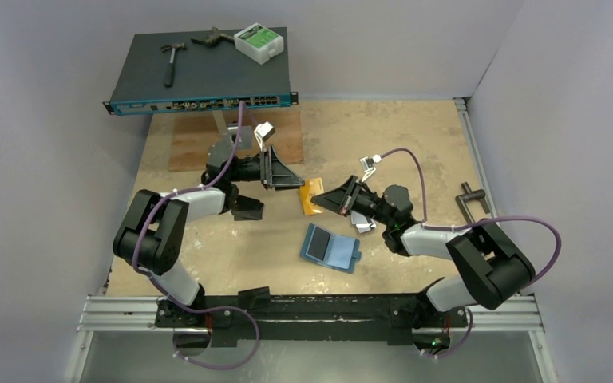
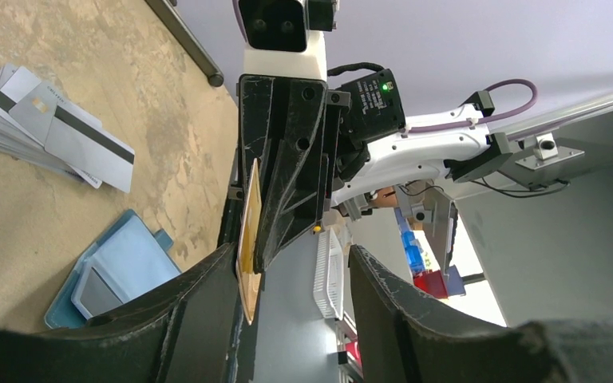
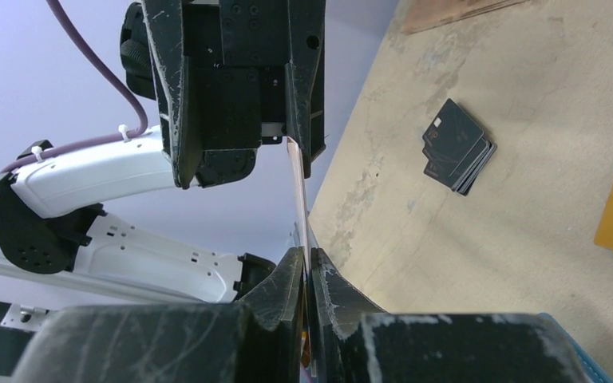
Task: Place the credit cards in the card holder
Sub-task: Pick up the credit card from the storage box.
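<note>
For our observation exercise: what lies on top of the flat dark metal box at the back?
A black-handled metal hammer, a white-and-green plastic box and a dark hand tool; anything beneath them is hidden.

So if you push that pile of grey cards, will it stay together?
Probably not: the grey cards lie fanned out, so they would likely slide over each other. They look thin and flat, so probably light and tricky to lift.

Teal card holder lies open, mid-surface. Gold cards sit just beyond it, silver striped cards fanned at far-right, single gold card pinched up on edge.
</note>
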Controlling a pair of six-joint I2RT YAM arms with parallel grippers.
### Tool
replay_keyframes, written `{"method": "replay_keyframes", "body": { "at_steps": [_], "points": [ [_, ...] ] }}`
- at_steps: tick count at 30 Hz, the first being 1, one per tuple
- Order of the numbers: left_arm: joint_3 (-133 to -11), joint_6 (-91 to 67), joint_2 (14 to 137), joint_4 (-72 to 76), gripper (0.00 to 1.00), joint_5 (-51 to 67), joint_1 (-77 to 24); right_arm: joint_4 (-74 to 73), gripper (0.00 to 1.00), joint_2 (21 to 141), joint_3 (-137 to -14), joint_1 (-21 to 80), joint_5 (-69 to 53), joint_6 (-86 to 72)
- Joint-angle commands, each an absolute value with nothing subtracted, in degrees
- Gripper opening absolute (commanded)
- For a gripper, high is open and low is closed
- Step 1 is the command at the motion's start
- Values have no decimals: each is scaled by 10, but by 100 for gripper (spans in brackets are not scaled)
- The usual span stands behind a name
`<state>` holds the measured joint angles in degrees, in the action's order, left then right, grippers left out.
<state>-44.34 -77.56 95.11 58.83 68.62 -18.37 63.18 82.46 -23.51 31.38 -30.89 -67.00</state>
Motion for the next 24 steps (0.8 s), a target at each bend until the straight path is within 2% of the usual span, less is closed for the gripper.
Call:
{"method": "replay_keyframes", "body": {
  "at_steps": [1,15,18,21,24],
  "points": [
    [-441,-787,927,632,51,699,-182,638,5,807,-232,302,-273,-674],
    [-439,-771,926,620,47,700,-190,644,5,793,-228,294,-257,-679],
    [-440,-731,927,570,34,697,-190,655,4,797,-227,294,-260,-684],
    [-440,-702,930,538,10,692,-191,666,4,797,-225,294,-261,-688],
    [-441,-696,932,529,6,692,-191,673,4,799,-222,294,-261,-690]
  ]
}}
